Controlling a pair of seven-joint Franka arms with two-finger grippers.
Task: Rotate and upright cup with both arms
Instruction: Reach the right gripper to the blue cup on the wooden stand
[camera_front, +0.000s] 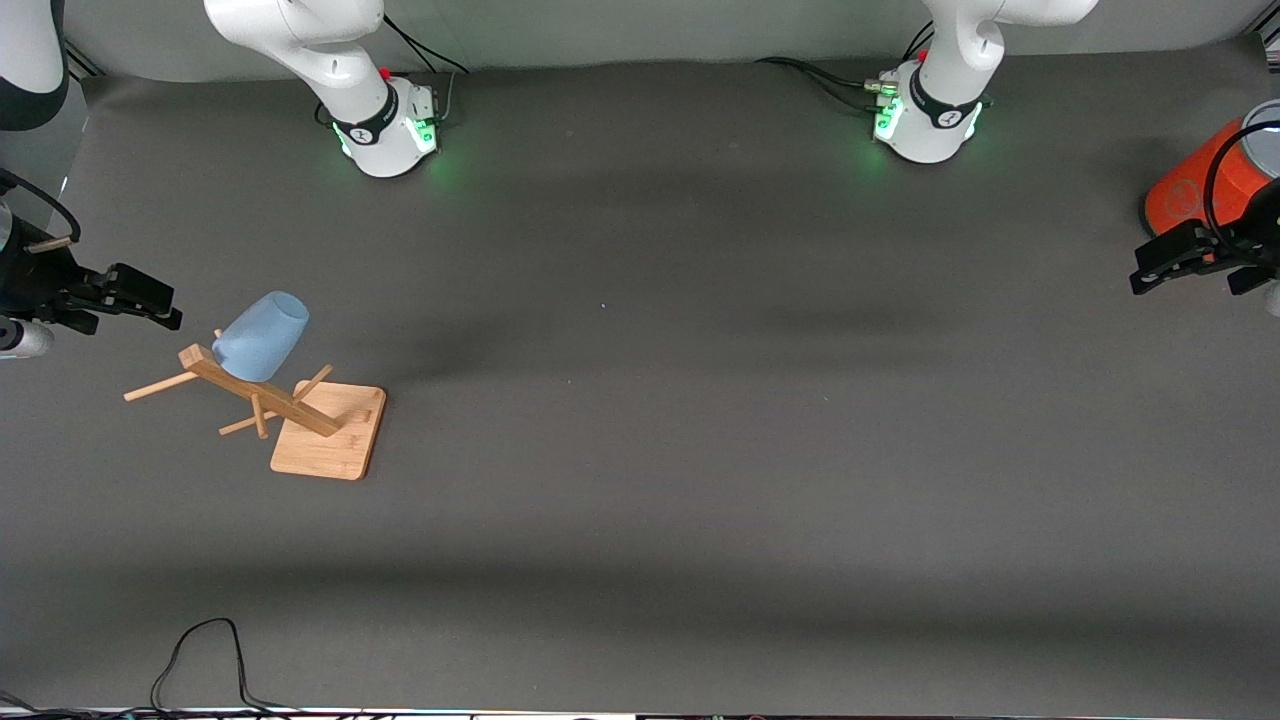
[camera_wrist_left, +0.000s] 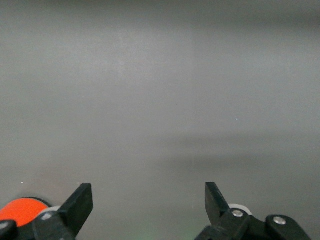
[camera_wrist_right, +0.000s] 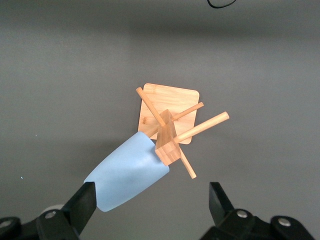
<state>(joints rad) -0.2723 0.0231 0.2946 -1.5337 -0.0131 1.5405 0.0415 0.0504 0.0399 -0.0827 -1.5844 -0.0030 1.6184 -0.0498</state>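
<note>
The pale-blue cup hangs tilted, mouth down, on a peg of a wooden rack at the right arm's end of the table. My right gripper is open and empty in the air beside the cup, apart from it. In the right wrist view the cup and the rack lie just ahead of the open gripper, the cup's closed end close to one finger. My left gripper is open and empty at the left arm's end; its wrist view shows the open gripper over bare table.
A large orange cylinder with a grey top stands at the left arm's end, next to my left gripper; it also shows in the left wrist view. A black cable loops at the table edge nearest the front camera.
</note>
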